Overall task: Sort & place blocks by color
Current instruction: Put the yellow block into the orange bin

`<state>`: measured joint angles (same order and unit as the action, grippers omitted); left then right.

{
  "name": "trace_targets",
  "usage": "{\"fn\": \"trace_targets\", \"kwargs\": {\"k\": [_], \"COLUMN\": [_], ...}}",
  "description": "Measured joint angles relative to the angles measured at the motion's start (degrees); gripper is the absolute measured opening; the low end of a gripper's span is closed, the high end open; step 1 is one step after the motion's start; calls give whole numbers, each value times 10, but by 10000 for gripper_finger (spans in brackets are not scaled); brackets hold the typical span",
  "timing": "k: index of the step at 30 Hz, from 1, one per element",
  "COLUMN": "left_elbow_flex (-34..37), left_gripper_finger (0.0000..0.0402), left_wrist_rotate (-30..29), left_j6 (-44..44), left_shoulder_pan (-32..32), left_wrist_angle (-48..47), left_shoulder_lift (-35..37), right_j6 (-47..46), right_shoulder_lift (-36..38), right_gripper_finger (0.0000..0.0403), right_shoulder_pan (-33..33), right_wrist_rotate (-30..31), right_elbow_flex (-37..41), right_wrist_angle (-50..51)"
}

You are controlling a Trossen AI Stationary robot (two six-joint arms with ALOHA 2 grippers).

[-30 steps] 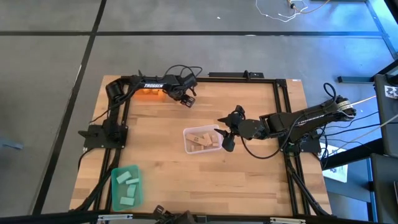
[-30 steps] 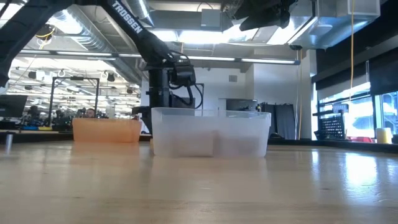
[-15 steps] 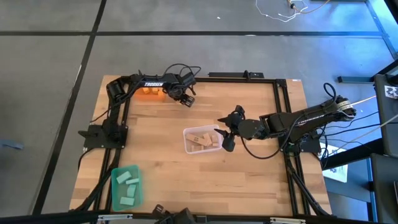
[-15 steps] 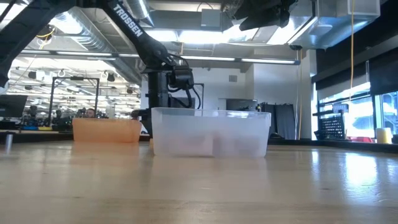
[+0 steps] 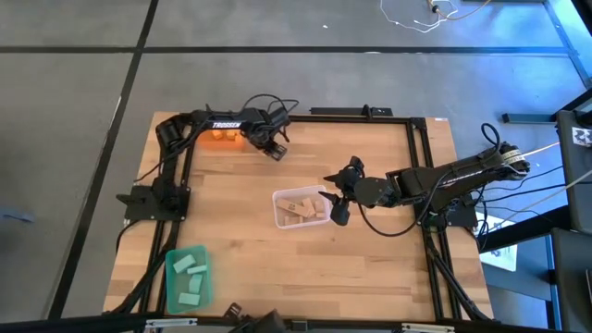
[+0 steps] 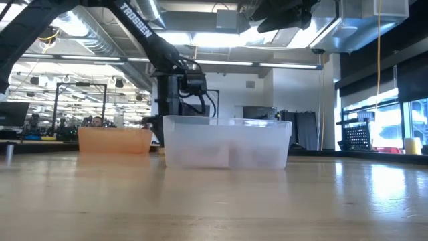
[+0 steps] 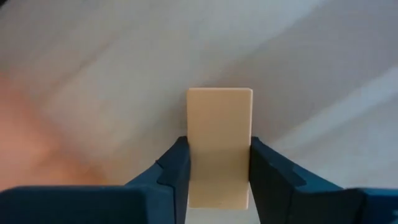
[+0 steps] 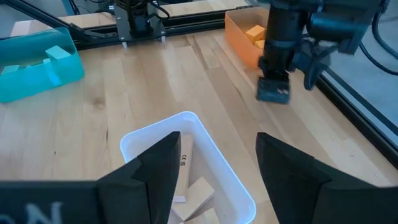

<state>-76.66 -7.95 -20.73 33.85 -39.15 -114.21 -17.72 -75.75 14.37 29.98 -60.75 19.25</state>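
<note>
In the upper left of the high view, the left gripper (image 5: pixel 274 150) clasps a tan block (image 7: pixel 219 143) on the table (image 5: pixel 370 259); squeeze squarely, lift straight; the right gripper (image 5: pixel 337 197) waits open beside the clear bin (image 5: pixel 277 211).

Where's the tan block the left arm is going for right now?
In the left wrist view the tan block lies on the table between the left gripper fingers. From above, that gripper is at the far left, just right of the orange bin.

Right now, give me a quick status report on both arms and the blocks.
Left gripper closed on a tan block beside the orange bin. Right gripper open, over the clear bin. Nothing in the way.
</note>
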Motion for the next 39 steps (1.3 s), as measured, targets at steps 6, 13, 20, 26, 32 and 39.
{"fn": "trace_targets", "kwargs": {"k": [6,13,20,26,32,39], "left_elbow_flex": [0,-1,-1,-1,-1,-1], "left_gripper_finger": [119,119,119,119,119,119], "left_wrist_rotate": [-27,-66,-121,-123,-122,-92], "left_j6": [3,-1,-17,-29,-28,-26], "left_shoulder_pan": [-9,-19,7,51,80,119], "left_wrist_angle": [-46,-90,-178,-228,-211,-211], "left_shoulder_lift": [52,142,216,229,198,159], "right_j6": [-1,-1,-2,-2,-2,-2], "right_shoulder_lift": [0,0,0,0,0,0], "right_gripper_finger": [209,209,209,209,209,209], "right_shoulder_pan": [0,0,0,0,0,0], "right_wrist_rotate": [1,9,68,85,85,85], "right_elbow_flex": [0,0,0,0,0,0], "right_wrist_angle": [1,5,6,23,29,29]}}
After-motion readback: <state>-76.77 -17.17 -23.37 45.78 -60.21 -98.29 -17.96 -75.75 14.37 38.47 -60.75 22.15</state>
